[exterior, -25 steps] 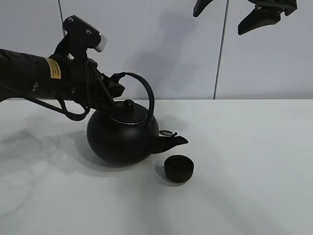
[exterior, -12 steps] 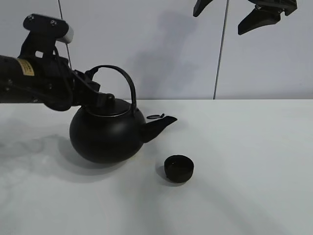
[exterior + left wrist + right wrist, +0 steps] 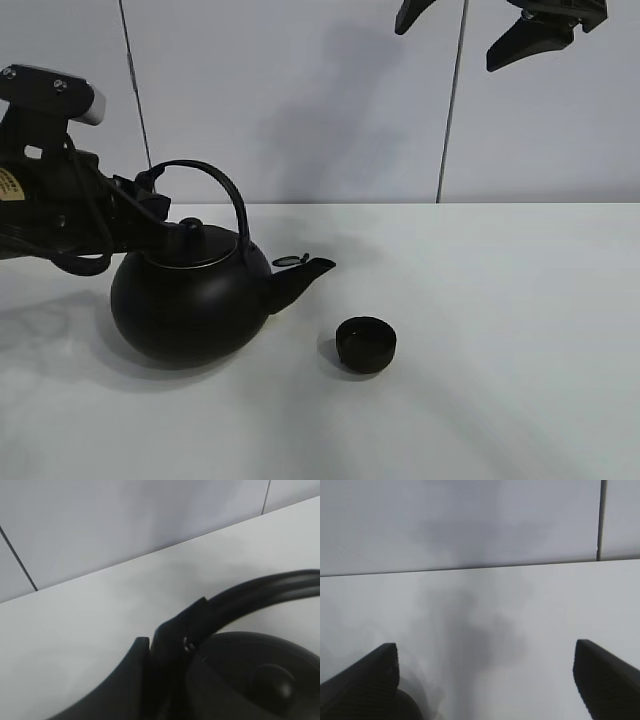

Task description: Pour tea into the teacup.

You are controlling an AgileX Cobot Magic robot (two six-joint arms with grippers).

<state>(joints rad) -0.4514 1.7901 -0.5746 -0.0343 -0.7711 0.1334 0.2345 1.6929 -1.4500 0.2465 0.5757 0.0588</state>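
Two black things sat on the white bench [image 3: 520, 300]: the big round kettle [image 3: 188, 305] and the little teacup [image 3: 365, 344]; the teacup stood alone near the middle of the bench, with nothing touching it; the left gripper [image 3: 152, 195] was shut tight on the kettle's arched handle [image 3: 222, 180], down at the end nearest the arm, and the left wrist view showed the same pinch close up, with the round lid [image 3: 270, 680] just beside it; the right gripper [image 3: 445, 45] hung high up by the wall, spread wide and holding nothing; a second earlier the kettle had been tipped forward with its spout [image 3: 296, 280] low and just beside the teacup; after that it had been pulled back to the left and stood up straight, so the spout pointed up a little and was well apart from the teacup; the kettle was very low on the bench, but I could not tell if it was resting there or hanging just above; to me this looked like the pouring part was over and the kettle was being taken away to be put down; the inside of the teacup was too dark to show if any tea got in.
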